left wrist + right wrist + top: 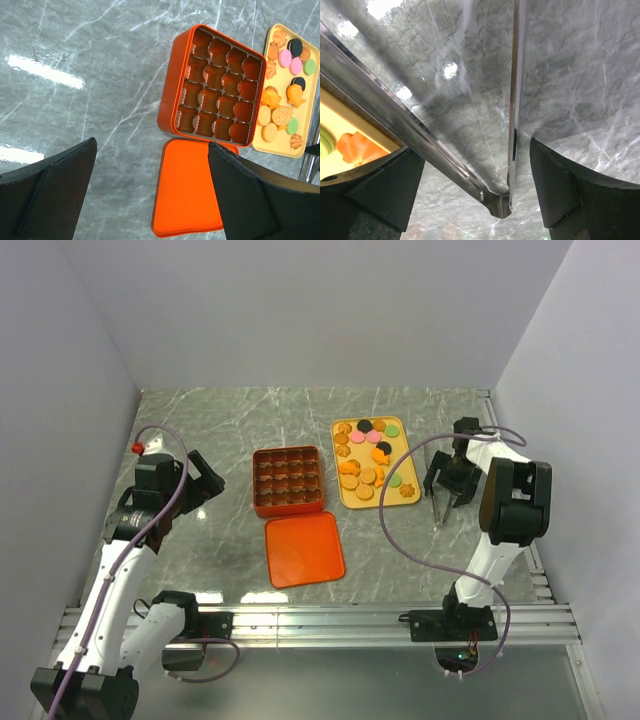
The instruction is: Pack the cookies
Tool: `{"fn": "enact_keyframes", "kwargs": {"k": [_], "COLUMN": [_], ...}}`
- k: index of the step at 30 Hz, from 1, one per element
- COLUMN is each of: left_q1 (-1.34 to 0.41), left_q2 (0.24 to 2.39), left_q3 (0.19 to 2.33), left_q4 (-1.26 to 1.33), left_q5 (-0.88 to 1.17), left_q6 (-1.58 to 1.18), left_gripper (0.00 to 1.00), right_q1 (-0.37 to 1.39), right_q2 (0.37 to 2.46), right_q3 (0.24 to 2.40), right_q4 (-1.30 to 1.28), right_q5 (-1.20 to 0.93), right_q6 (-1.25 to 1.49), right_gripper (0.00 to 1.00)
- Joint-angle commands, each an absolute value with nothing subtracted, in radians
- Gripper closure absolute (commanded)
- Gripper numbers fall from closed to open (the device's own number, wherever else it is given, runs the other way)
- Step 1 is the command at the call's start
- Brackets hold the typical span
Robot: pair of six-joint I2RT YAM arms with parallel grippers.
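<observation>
I judge this the tool-fetching step: my right gripper [475,172], jaws apart, straddles the metal tongs [514,100] right of the yellow tray [345,503] holding the cookies [368,465], and must next close squarely; my left gripper [152,150] hangs wide apart.

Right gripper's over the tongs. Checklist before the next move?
1. Tongs lie between the fingers of the right gripper: ok.
2. Right gripper open, nothing held: ok.
3. Tongs clear of the tray: ok; a gap runs along its edge.
4. Box open, compartments empty, lid lying flat beside it: ok.
5. Cookies all on the tray, none in the box: ok.
6. Left gripper open, held back from the box: ok.
</observation>
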State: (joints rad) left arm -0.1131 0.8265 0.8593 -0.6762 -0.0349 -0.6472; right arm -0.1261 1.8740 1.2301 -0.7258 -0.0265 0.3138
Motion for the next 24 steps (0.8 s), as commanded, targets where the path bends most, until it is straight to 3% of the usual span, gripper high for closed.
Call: {"fn": "enact_keyframes", "kwargs": {"k": [1,17,20,23,24], "left_q1": [-0.117,-0.115,-0.115,-0.115,-0.115], "left_q2": [0.796,0.795,0.795,0.796,0.796], "left_q3": [0.862,0.861,0.862,0.862,0.862], "left_q4": [-0.653,-0.652,-0.652,-0.652,-0.652], "left_q5": [-0.067,-0.072,-0.072,-0.071,-0.072], "left_q6": [-0.658,-0.663,-0.663,-0.663,-0.661], "left_gripper": [0.01,0.01,0.01,0.01,0.01], "right_q1": [-0.109,-0.035,-0.037,-0.035,-0.037], "right_q2": [1.928,2.014,2.005,2.008,2.006], "right_q3": [1.273,1.344,1.335,1.336,1.339], "right_q4": [-0.732,-0.766,-0.756,-0.755,-0.761], "right_q5": [-0.005,0.109,0.107,0.091,0.087], "right_q6": [0.272,0.238,0.235,0.235,0.236], "right_gripper": [0.12,0.21,0.27,0.42,0.51]}}
